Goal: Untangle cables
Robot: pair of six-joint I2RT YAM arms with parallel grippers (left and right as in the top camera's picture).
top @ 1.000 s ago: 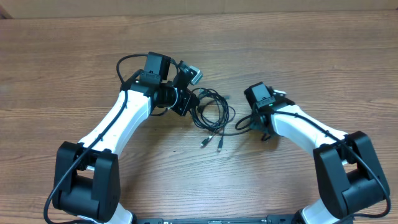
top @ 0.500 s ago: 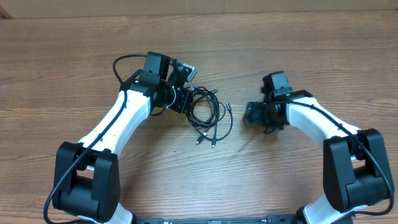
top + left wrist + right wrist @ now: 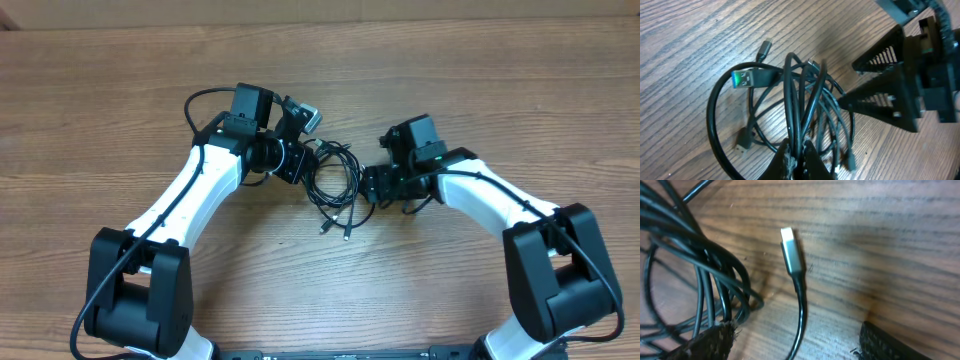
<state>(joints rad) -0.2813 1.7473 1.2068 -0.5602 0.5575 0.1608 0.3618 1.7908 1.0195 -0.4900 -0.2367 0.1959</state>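
The cables (image 3: pixel 336 182) lie as a tangled bundle of thin black loops on the wooden table between my two arms. My left gripper (image 3: pixel 304 163) is at the bundle's left side. In the left wrist view, the left gripper (image 3: pixel 797 161) is shut on a few strands of the cables (image 3: pixel 795 100). My right gripper (image 3: pixel 369 187) is at the bundle's right edge and open. In the right wrist view, a loose cable with a silver plug (image 3: pixel 791 250) runs between the fingers of the right gripper (image 3: pixel 797 349), apart from both. The left fingertip (image 3: pixel 705 342) touches the bundle (image 3: pixel 705 275).
Two plug ends (image 3: pixel 337 231) lie on the table just in front of the bundle. A USB plug with a green glow (image 3: pixel 752 78) sits on top of the loops. My right gripper's black fingers (image 3: pixel 890 85) show in the left wrist view, close to the bundle.
My right gripper has swung back left from farther right and now straddles the loose plug cable at the bundle's edge. The bundle has hardly moved, nor has the left gripper, which stays shut.
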